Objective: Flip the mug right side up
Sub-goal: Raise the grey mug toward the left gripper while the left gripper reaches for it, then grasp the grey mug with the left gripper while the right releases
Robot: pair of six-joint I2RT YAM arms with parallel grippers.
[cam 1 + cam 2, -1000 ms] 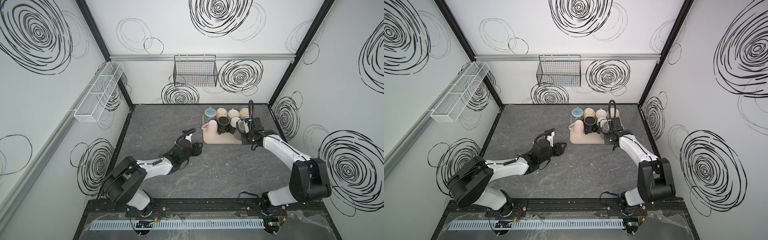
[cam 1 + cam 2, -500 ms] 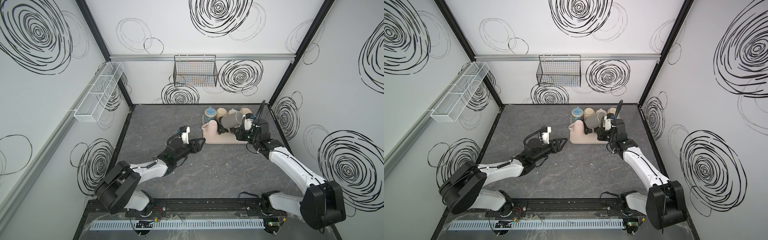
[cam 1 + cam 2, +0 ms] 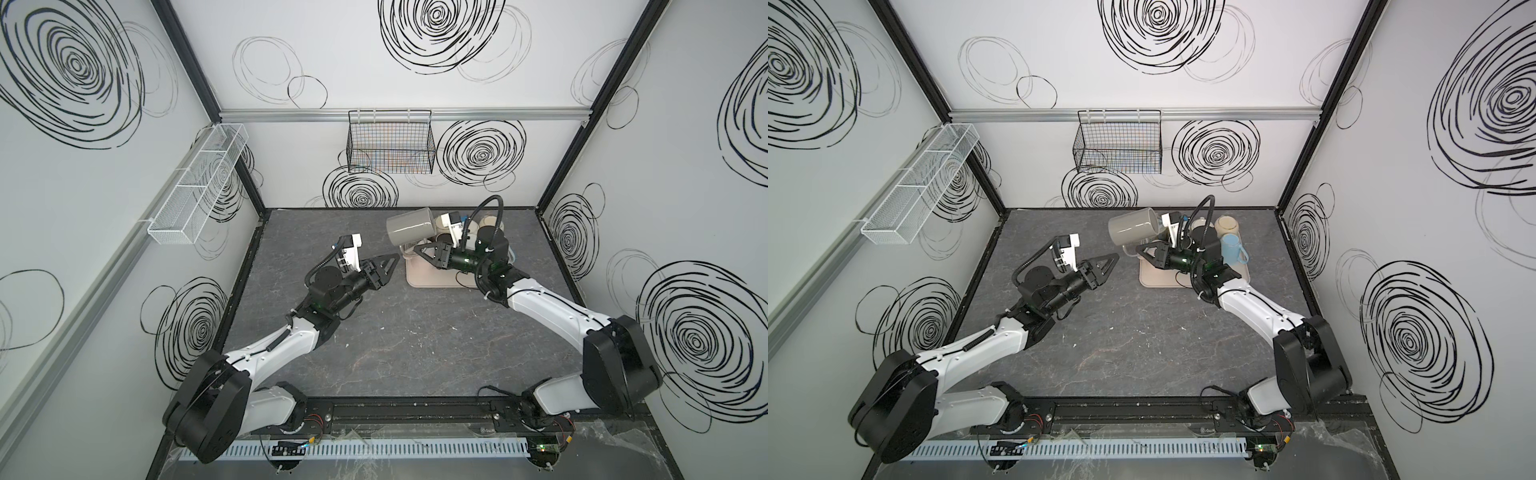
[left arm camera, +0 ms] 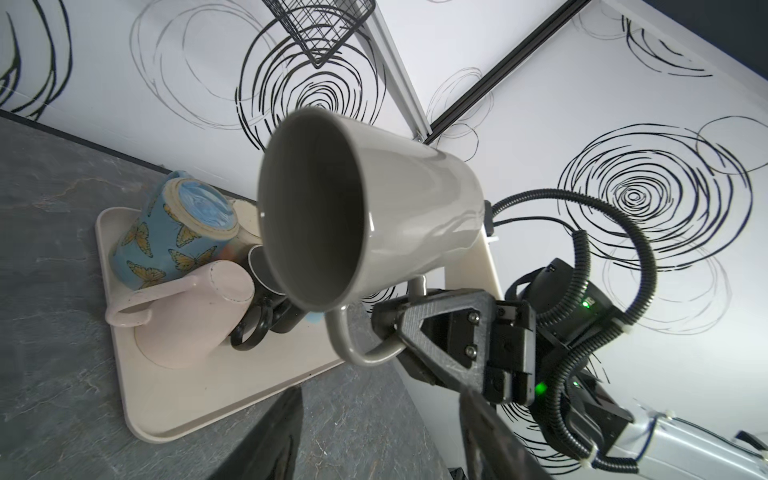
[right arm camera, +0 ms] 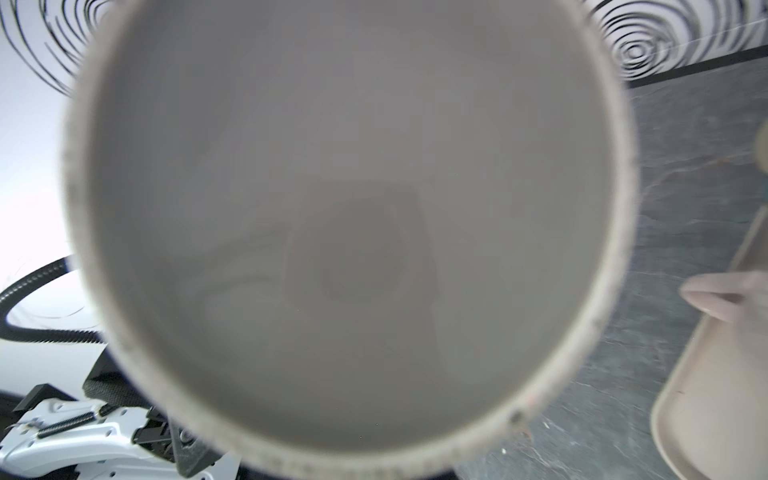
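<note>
Right gripper [image 3: 419, 249] pinches the handle [image 4: 353, 353] of the grey mug [image 3: 409, 230], held aloft on its side over the left of the tray [image 3: 432, 281], its mouth facing the nearby left gripper [image 3: 390, 261] (jaws parted, empty).

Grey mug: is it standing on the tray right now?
No, the grey mug is tipped sideways up in the air, held by its handle in the right claw, not touching the tray.

Your left gripper [image 3: 390, 261] is hovering above table level, jaws parted, pointing toward right gripper [image 3: 419, 250], which is clamping grey mug [image 3: 409, 230] by handle.
</note>
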